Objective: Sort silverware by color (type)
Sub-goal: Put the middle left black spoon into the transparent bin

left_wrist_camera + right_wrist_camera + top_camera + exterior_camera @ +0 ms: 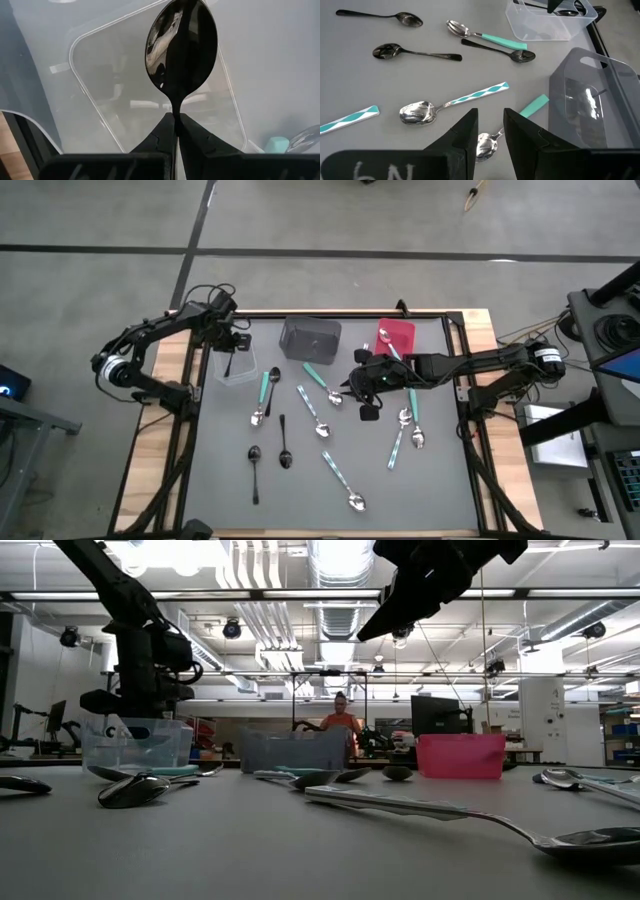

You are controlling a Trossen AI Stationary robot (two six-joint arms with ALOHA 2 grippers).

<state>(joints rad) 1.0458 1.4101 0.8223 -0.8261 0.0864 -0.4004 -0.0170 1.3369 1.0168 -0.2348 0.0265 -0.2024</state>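
The left gripper (176, 131) hung over the clear bin (236, 362) at about 10 o'clock on the mat, clenched on the handle of a black spoon (181, 47) held roughly level over the bin. Step in hand, by the look of it: dropping a black spoon into its bin. The next move would call for letting go while the spoon was inside the walls, then lifting clear.

The right gripper (366, 383) hovered near the mat's centre, toward 1 o'clock, jaws part-open and gripping nothing. A teal spoon (442, 106) lay on the mat just ahead of its fingers, probably the next pick, which would need a descent square onto the thin handle.

Bins: the clear bin looked empty, and the left wrist view showed a teal tip at its edge, hard to place. The grey bin (309, 338) at 12 o'clock showed no contents that could be made out. The red bin (397, 333) at 1 o'clock held a silver spoon (388, 344).

Left on the mat: three black spoons (284, 444) around 7 to 9 o'clock, and teal and silver ones scattered from the centre to 4 o'clock — sorting well short of done.
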